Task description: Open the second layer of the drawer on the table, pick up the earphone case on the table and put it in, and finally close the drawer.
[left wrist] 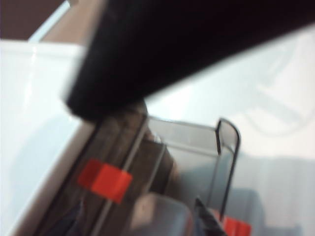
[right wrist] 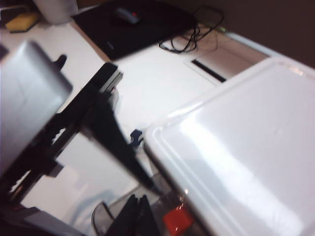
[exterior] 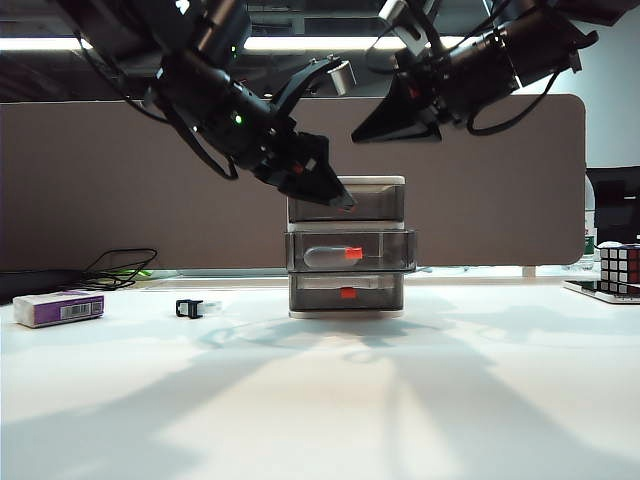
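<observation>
Glossy rounded earphone case [exterior: 325, 256] inside smoky translucent second layer [exterior: 395, 240], grippers above.

Left wrist view, blurred. Dark gripper finger [left wrist: 162, 54] fills the upper frame. Beneath it: white frame of the drawer [left wrist: 34, 118], a red-orange tab [left wrist: 105, 180], and the second layer [left wrist: 197, 147] pulled out over the white surface [left wrist: 285, 98].

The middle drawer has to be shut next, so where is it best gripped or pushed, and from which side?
The second layer of the drawer stands pulled out, the earphone case inside. Its flat front panel faces the exterior camera, with a small red-orange tab at its middle. Probably best pressed there, straight from the front. The left gripper hovers above it; the right gripper hangs higher.
</observation>
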